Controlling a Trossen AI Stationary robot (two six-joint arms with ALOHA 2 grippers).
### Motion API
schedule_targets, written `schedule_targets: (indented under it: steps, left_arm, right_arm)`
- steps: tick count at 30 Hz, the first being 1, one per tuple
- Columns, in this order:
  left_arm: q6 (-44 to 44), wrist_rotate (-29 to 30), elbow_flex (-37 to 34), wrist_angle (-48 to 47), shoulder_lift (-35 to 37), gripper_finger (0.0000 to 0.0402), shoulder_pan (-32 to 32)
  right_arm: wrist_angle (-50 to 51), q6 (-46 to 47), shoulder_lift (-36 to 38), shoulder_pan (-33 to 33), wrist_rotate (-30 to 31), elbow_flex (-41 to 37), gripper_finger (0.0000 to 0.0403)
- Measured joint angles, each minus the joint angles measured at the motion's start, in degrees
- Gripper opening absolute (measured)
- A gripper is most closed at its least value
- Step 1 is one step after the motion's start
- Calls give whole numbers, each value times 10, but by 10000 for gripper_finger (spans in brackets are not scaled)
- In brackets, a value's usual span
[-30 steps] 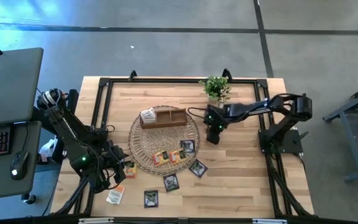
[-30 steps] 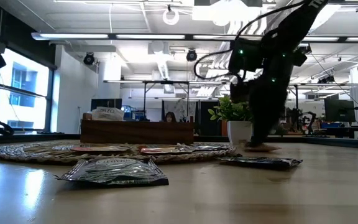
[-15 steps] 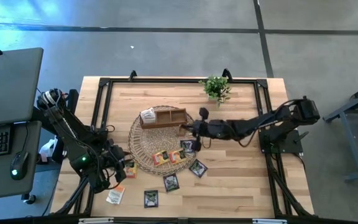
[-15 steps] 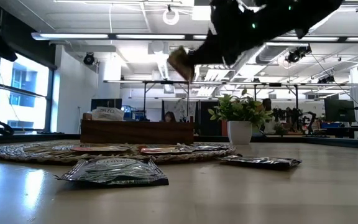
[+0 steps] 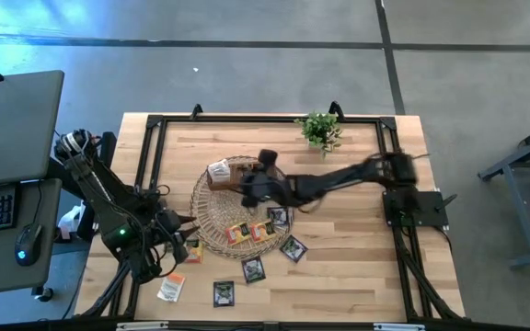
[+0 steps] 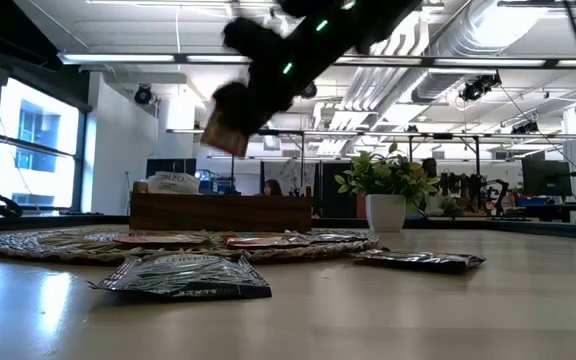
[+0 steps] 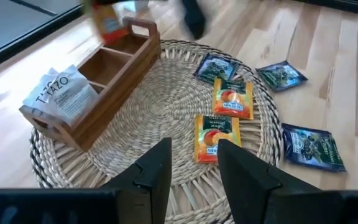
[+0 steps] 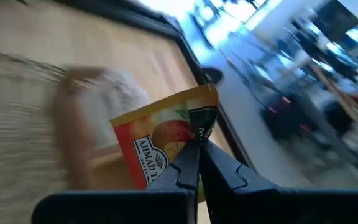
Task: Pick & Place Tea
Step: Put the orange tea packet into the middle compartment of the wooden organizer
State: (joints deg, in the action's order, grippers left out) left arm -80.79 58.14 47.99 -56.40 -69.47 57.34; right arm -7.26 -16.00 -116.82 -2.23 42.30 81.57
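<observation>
My right gripper (image 5: 250, 188) hovers, blurred, over the brown wooden divided tray (image 5: 243, 173) on the round woven mat (image 5: 212, 221), shut on an orange tea packet (image 8: 160, 146). The tray's left compartment holds a white packet (image 5: 217, 171). Two orange packets (image 5: 247, 232) and a dark one (image 5: 279, 217) lie flat on the mat. More dark packets (image 5: 253, 269) and a white-and-orange one (image 5: 170, 288) lie on the table near it. My left gripper (image 5: 184, 243) waits open at the mat's near-left edge, touching nothing. My right gripper pinches the orange packet between its two fingertips at one edge (image 8: 190, 134); the rest of the packet stands out beyond the fingers. The packet (image 6: 226, 133) is lifted clear, tilted, high above the tray and mat.
A small green potted plant (image 5: 320, 129) stands at the table's far edge. Black frame rails (image 5: 151, 156) run along the table's sides. Bare wood lies right of the mat (image 5: 348, 239). A desk with keyboard and mouse (image 5: 7, 207) stands left of the table.
My right gripper rose from the table right of the mat, carrying the orange packet, and swept left across the mat toward the wooden tray, its arm stretching out. The packet went from the tabletop to high in the air. My left gripper rose slightly and turned a little.
</observation>
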Motion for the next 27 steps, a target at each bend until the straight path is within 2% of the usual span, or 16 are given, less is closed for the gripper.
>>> schedule_targets:
  steps: [5, 9, 16, 22, 27]
  left_arm:
    - [5, -5, 0, -8, 0, 129, 0]
    - [30, -2, 0, -7, 0, 129, 0]
    - [30, 1, 0, -7, 0, 129, 0]
    - [31, 1, 0, -7, 0, 129, 0]
    - [31, 1, 0, -7, 0, 129, 0]
  right_arm:
    - [40, -34, -90, 32, 16, 87, 3]
    - [93, -51, -131, 50, 26, 129, 8]
    - [141, -53, -133, 43, 43, 141, 4]
    - [146, -41, -132, 44, -12, 137, 11]
    - [143, -36, -131, 49, -7, 135, 36]
